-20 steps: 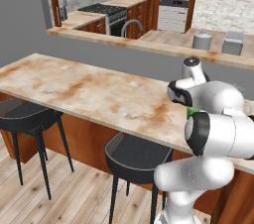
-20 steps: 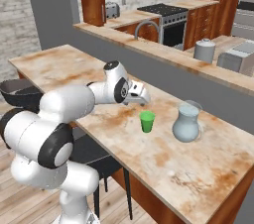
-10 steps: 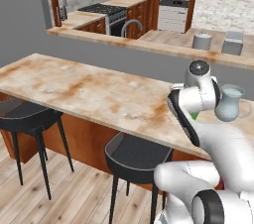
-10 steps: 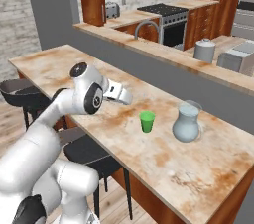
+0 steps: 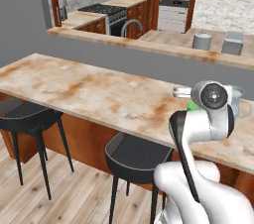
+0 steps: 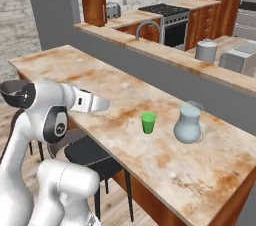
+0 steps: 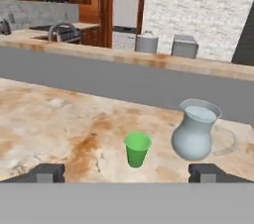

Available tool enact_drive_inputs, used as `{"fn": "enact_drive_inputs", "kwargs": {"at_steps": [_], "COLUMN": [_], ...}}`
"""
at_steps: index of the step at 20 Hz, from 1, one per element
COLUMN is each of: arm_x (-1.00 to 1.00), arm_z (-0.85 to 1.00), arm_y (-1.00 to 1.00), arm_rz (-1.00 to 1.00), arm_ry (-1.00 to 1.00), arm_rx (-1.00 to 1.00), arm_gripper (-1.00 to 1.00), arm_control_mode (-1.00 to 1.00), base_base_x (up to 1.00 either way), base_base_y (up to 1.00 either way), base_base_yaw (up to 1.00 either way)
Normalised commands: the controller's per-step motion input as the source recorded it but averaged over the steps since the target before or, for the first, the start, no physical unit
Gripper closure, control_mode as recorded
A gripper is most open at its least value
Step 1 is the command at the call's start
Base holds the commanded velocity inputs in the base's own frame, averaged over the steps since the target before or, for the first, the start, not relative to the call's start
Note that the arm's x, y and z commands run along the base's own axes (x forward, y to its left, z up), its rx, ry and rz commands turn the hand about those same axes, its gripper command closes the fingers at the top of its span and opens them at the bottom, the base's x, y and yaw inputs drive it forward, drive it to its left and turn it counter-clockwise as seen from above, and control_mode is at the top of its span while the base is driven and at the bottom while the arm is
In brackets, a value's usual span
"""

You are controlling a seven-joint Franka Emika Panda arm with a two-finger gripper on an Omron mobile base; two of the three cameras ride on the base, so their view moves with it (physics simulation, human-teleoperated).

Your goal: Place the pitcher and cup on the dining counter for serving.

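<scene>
Gripper (image 7: 127, 173) jaws stood spread wide and held nothing: in the hand view the two dark finger tips (image 7: 45, 173) rose far apart at the bottom, one at each side, with the counter scene open between them. In the right base view the gripper (image 6: 102, 104) pointed roughly level out over the near edge of the dining counter (image 6: 65, 65), carried on a forearm folded back close to the robot's own body. In the left base view the arm reared up at the lower right, its round dark-faced joint high and the hand reaching away across the counter top.

The cup (image 7: 137, 149), small and bright green, stood upright on the dining counter ahead of the gripper, apart from it and lined up near the middle of the gap between the finger tips as the hand view showed it. The pitcher (image 7: 195, 132), pale-blue and translucent with its handle turned to the right of that view, stood upright just beside the cup, on its right and slightly farther off. In the right base view the cup (image 6: 148, 122) and pitcher (image 6: 189, 123) sat near each other without touching, both well beyond the gripper along the beige, rust-stained top. In the left base view the arm's joint hid most of the cup, and the pitcher (image 5: 237, 100) showed just past it.

Behind the dining counter ran a higher ledge bearing a grey canister (image 6: 206, 50), and black stools (image 5: 134, 153) stood under the near edge.
</scene>
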Motion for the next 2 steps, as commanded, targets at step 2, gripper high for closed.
{"fn": "enact_drive_inputs", "kwargs": {"at_steps": [2], "arm_x": [0.0], "arm_z": [0.0], "arm_y": [0.0], "arm_rz": [0.0], "arm_ry": [0.02], "arm_rx": [0.02], "arm_gripper": [-1.0], "arm_control_mode": [-1.0], "base_base_x": [0.0], "base_base_y": [0.0], "base_base_yaw": [0.0]}}
